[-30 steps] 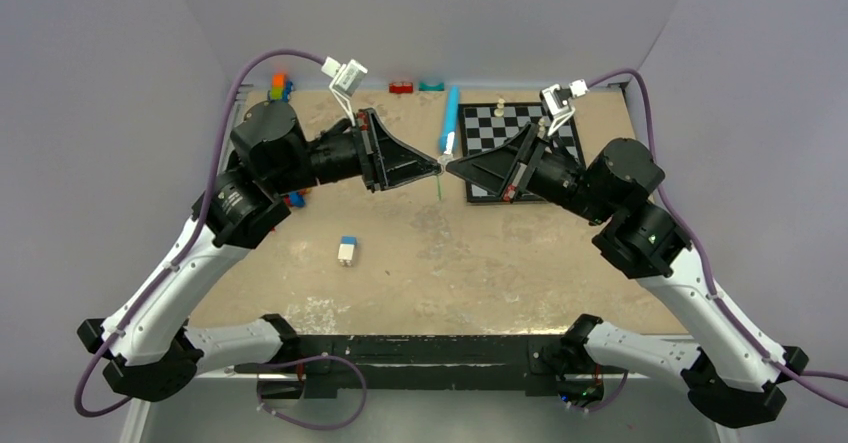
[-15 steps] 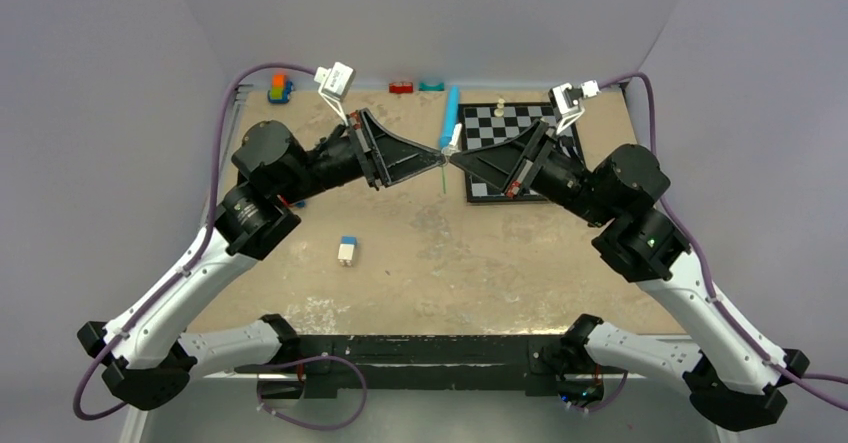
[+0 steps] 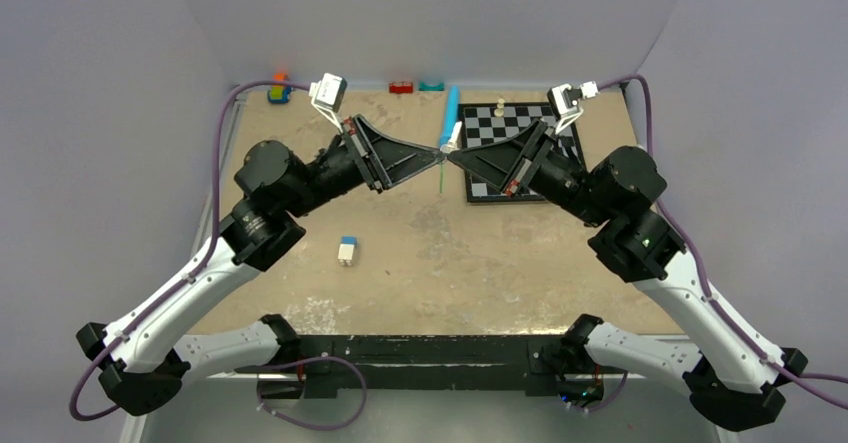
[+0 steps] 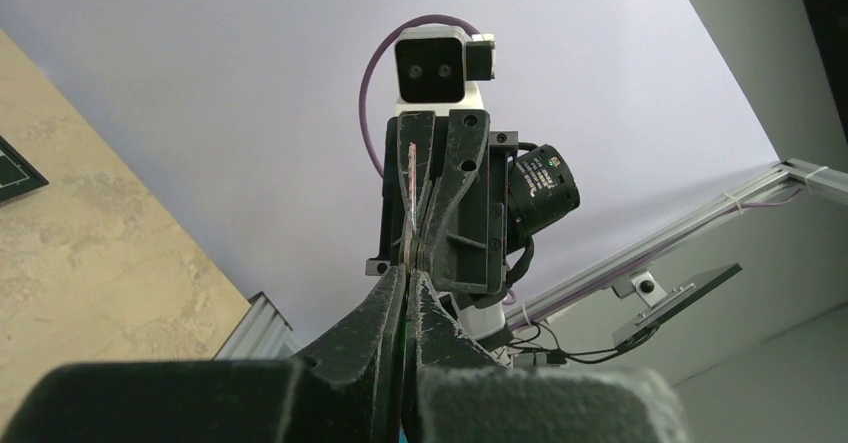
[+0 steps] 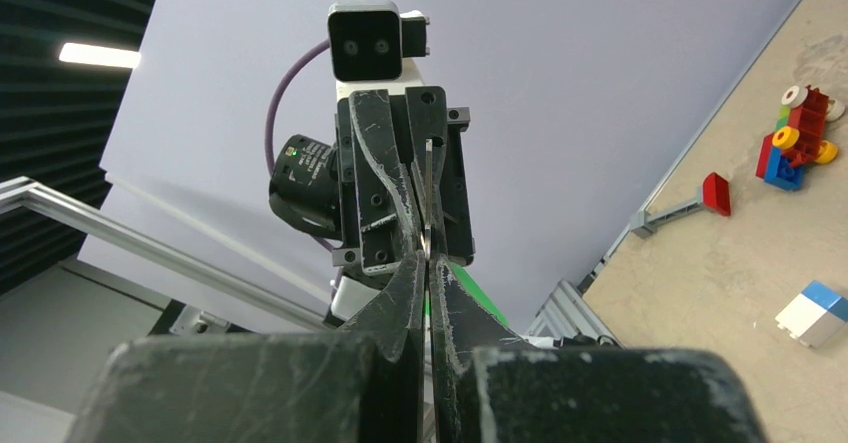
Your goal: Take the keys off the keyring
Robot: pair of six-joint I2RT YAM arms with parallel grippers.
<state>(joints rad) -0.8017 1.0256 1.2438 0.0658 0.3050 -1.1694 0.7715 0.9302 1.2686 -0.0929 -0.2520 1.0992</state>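
The left gripper (image 3: 436,161) and the right gripper (image 3: 451,159) meet tip to tip above the table (image 3: 420,263), each with its fingers clenched tight. The keys (image 3: 439,176) sit pinched between them, a thin green sliver dangling just under the tips. Both seem to grip the bunch, though the contact is tiny here. A chessboard (image 3: 490,121) lies just beyond, and a blue-and-white block (image 3: 347,251) is well apart.

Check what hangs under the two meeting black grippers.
A thin bright green sliver of the keys, below left gripper and right gripper; the ring is hidden between their shut fingers.
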